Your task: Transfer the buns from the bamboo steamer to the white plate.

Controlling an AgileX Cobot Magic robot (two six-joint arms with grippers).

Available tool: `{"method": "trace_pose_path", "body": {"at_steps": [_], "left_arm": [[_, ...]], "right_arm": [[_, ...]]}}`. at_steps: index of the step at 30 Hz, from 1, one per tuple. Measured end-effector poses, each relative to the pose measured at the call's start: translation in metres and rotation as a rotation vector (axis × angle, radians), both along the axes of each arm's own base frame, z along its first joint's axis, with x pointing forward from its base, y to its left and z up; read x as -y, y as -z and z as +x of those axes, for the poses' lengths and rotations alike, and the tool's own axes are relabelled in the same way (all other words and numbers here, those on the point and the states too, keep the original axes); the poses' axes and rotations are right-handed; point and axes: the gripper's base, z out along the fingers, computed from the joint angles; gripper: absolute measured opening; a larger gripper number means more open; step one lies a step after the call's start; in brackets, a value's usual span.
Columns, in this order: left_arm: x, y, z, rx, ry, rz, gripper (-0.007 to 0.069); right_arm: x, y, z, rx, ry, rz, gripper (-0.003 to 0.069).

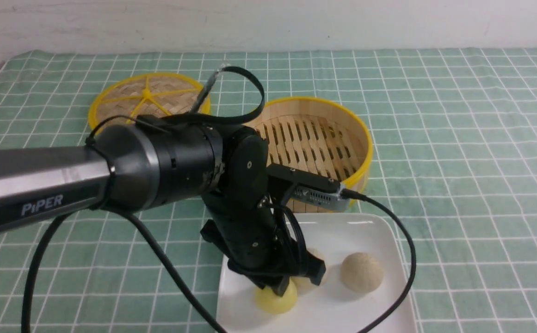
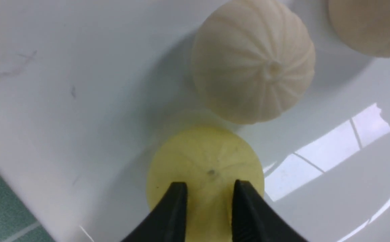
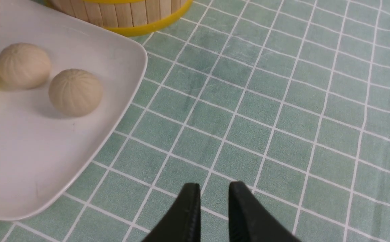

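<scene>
All three buns lie on the white plate (image 1: 365,231): a pale yellow bun (image 1: 275,300) at the near left, a beige one (image 1: 361,272) to its right, and a second beige one (image 1: 315,257) half hidden behind the arm. My left gripper (image 1: 296,283) points down over the yellow bun (image 2: 205,158). Its fingers stand apart above the bun's top, open. The ribbed beige bun (image 2: 253,64) sits just beyond. The bamboo steamer (image 1: 314,138) behind the plate holds nothing. My right gripper (image 3: 214,188) hovers over the cloth beside the plate (image 3: 30,151), slightly open with nothing between its fingers.
The flat woven lid (image 1: 148,95) with yellow spokes lies at the back left of the steamer. A green checked cloth (image 1: 472,162) covers the table. The left arm's black cables (image 1: 402,259) loop over the plate's right edge.
</scene>
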Motion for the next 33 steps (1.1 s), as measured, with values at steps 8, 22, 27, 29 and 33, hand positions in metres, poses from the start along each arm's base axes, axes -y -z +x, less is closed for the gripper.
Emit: {"method": "trace_pose_path", "body": {"at_steps": [8,22,27,29,33], "left_arm": [[0.003,-0.036,0.005,0.055,0.013,-0.038,0.0403],[0.001,-0.056,0.004,0.098,0.023,-0.054,0.0417],[0.001,-0.056,0.004,0.098,0.023,-0.054,0.0417],[0.001,-0.056,0.004,0.098,0.023,-0.054,0.0417],[0.001,-0.056,0.004,0.101,0.024,-0.05,0.0417]], "right_arm": [[0.008,-0.027,-0.015,0.023,0.014,0.014,0.0154],[0.034,-0.062,-0.074,0.297,0.025,0.213,-0.0015],[0.021,-0.036,-0.052,0.406,-0.001,0.268,-0.0015],[0.018,-0.03,-0.046,0.443,-0.01,0.283,-0.0015],[0.016,-0.026,-0.043,0.46,-0.016,0.293,-0.0012]]}}
